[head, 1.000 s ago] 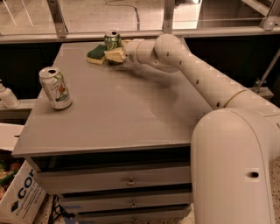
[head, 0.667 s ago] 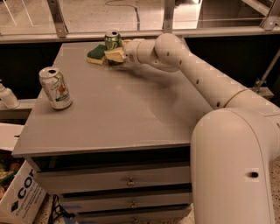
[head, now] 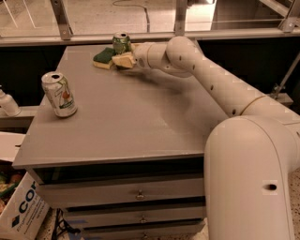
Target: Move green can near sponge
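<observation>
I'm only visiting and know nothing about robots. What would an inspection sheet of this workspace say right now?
Surface: grey table top over a stack of drawers.
Job's things: green can upright at the far edge; sponge lying flat just to the left of it, close by.
Clutter: white can with green and red markings, upright near the left edge.
Grippers: gripper low at the far edge, right beside the sponge and in front of the green can.
Cables: a thin dark cable on the floor beyond the table.
Surroundings: cardboard box on the floor at lower left; white bottle off the table's left side; metal railing behind.
</observation>
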{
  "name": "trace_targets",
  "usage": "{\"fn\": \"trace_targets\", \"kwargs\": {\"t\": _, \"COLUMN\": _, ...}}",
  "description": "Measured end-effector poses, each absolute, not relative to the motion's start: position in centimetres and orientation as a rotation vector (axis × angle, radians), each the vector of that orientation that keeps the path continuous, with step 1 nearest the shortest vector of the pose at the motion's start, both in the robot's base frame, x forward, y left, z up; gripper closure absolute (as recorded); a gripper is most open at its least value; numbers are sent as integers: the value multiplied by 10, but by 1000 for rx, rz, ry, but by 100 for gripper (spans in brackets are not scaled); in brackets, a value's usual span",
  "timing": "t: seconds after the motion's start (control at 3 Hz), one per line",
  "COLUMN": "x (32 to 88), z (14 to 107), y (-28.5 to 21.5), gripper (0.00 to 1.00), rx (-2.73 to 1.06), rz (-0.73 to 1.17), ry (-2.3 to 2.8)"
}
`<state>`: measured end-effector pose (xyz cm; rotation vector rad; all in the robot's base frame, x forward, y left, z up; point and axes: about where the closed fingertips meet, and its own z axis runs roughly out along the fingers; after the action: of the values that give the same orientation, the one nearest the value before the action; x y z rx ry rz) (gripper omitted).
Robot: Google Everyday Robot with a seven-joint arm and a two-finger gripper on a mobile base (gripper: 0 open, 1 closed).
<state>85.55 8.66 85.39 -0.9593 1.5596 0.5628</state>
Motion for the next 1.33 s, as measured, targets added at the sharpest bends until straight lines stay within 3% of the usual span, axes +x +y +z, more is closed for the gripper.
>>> {"fn": "trace_targets", "kwargs": {"t": 0.33, "x": 851, "z": 850, "y": 90, "gripper": 0, "rx": -953, "rz": 614, "ry": 1577}}
{"fn": "trace_targets", "kwargs": {"t": 0.67, "x": 844, "z": 855, "y": 88, "gripper": 0, "rx": -959, "rz": 671, "ry": 1565}}
{"fn": "trace_targets", "kwargs": {"t": 1.33, "x": 825, "z": 882, "y": 33, "gripper": 0, "rx": -960, "rz": 680, "ry": 1538}}
